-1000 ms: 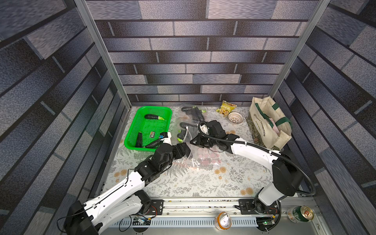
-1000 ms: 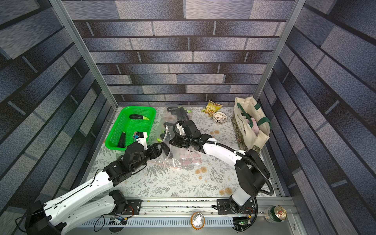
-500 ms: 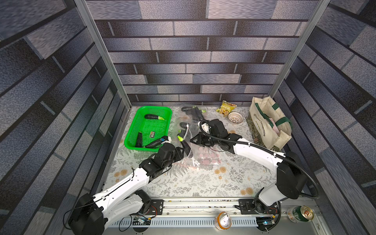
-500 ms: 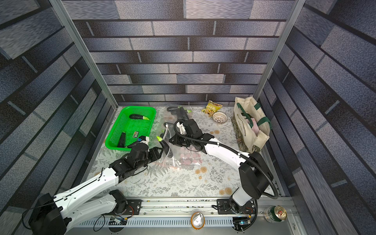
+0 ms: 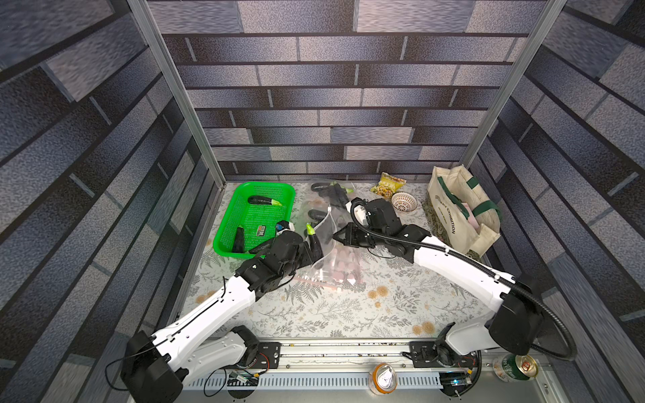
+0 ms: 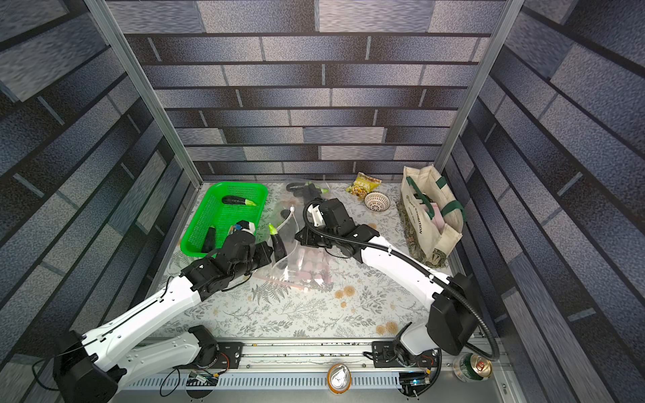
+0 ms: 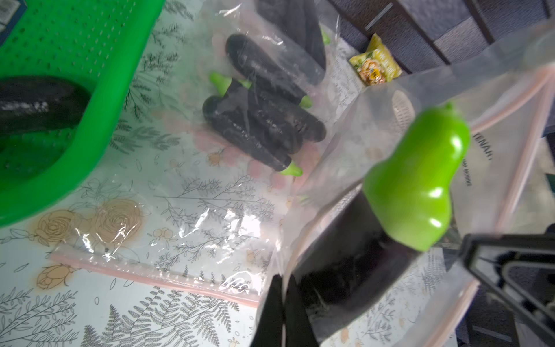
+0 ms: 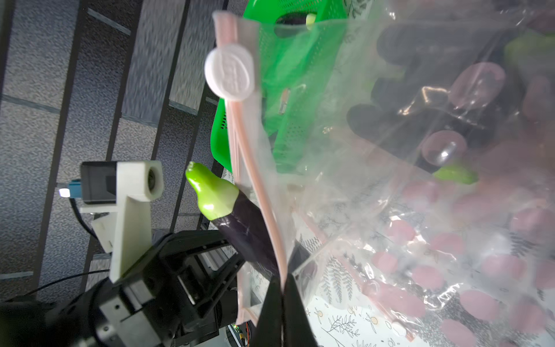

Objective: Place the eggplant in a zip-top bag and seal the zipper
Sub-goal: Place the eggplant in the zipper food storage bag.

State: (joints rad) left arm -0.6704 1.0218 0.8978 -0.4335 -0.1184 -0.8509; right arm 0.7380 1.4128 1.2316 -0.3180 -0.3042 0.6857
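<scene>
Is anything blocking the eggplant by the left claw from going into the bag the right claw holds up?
Nothing visible does. The right claw pinches the zip-top bag's zipper edge; the eggplant's dark body passes behind that strip, apparently partway in, green cap outside. The slider sits at the strip's far end.

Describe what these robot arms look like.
The left arm and right arm have white shells and black joints. The left pincer and right pincer are black, tapering. A ribbed black hose follows the right arm. A white camera bracket tops the left wrist.
</scene>
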